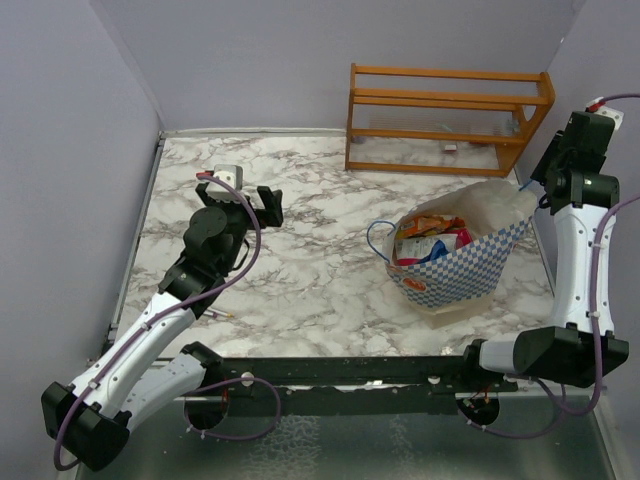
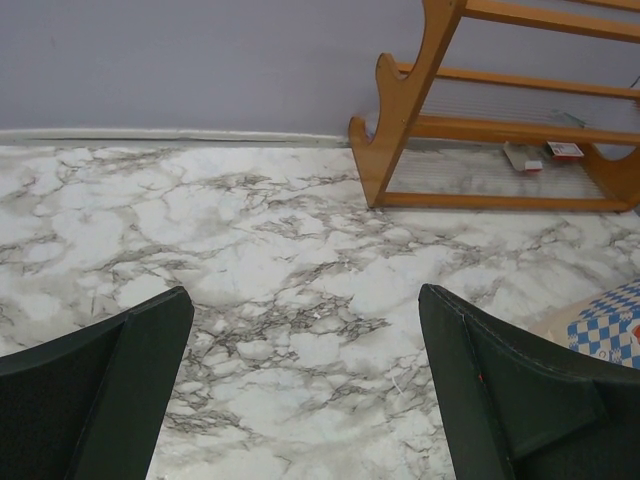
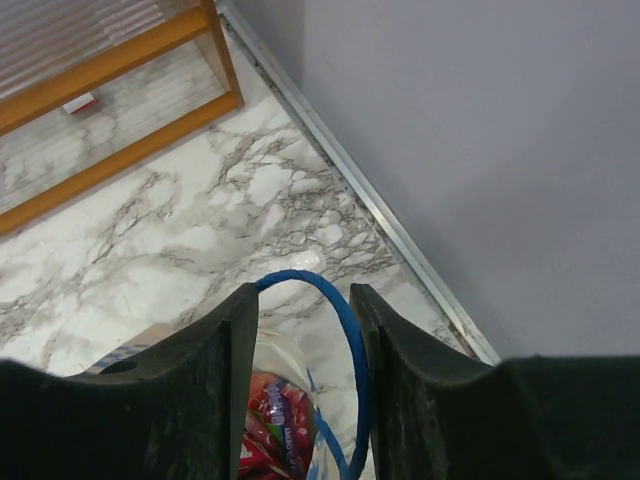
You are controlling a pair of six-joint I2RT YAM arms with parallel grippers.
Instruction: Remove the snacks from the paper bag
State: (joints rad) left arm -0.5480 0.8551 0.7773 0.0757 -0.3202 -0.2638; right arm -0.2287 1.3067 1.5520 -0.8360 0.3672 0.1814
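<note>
The right gripper (image 3: 303, 295) has its two fingers close, with a small gap left. A blue cord handle (image 3: 345, 330) loops up through that gap. I cannot tell if the fingers are pinching it. Only the right wrist view shows this; from the top the arm hides those fingers. Under the cord you can peek down at a red packet (image 3: 268, 432). The left gripper (image 2: 305, 295) has its fingers wide apart, with nothing between them, just above the marble table (image 1: 300, 280). Its own view catches only a corner of the paper bag (image 1: 470, 265). The top view shows the whole bag, on the right side of the table, standing with its mouth open upward. The snacks (image 1: 430, 238) are inside it, near the mouth. A second blue loop (image 1: 375, 237) hangs out at the mouth. Behind the bag, by the back wall, is an orange wooden rack (image 1: 450, 120). The left arm is well apart from the bag.
</note>
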